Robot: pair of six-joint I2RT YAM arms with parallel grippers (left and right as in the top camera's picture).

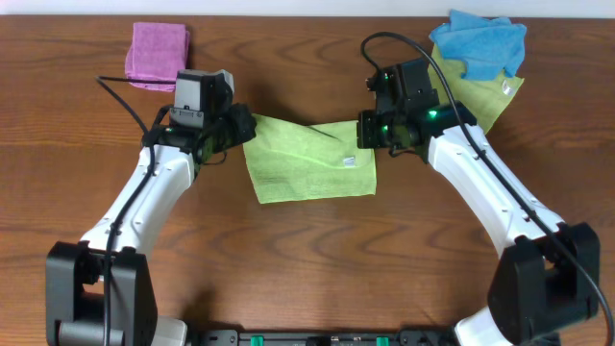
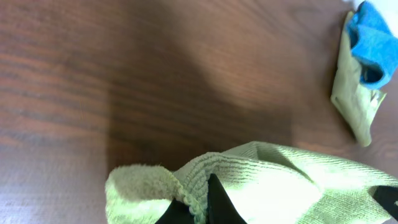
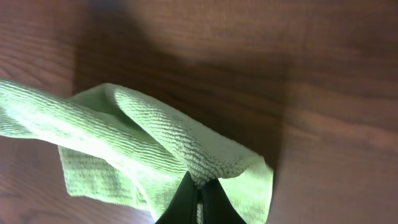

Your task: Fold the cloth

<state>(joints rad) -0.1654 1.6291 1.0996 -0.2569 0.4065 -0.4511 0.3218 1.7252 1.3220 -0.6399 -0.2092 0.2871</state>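
The lime-green cloth [image 1: 307, 159] lies mid-table in the overhead view, with a small white tag [image 1: 350, 160] near its right side. My left gripper [image 1: 233, 130] is shut on the cloth's far left corner; the left wrist view shows the hem pinched between the black fingers [image 2: 200, 200] with cloth [image 2: 280, 180] spreading right. My right gripper [image 1: 373, 130] is shut on the far right corner; the right wrist view shows the fingers [image 3: 199, 196] clamped on a bunched fold of cloth [image 3: 143, 140]. The far edge is lifted off the table between the grippers.
A pink cloth [image 1: 159, 54] lies at the far left. A bright blue cloth [image 1: 480, 43] lies on a duller yellow-green cloth [image 1: 495, 99] at the far right, close behind my right arm; both show in the left wrist view [image 2: 371, 43].
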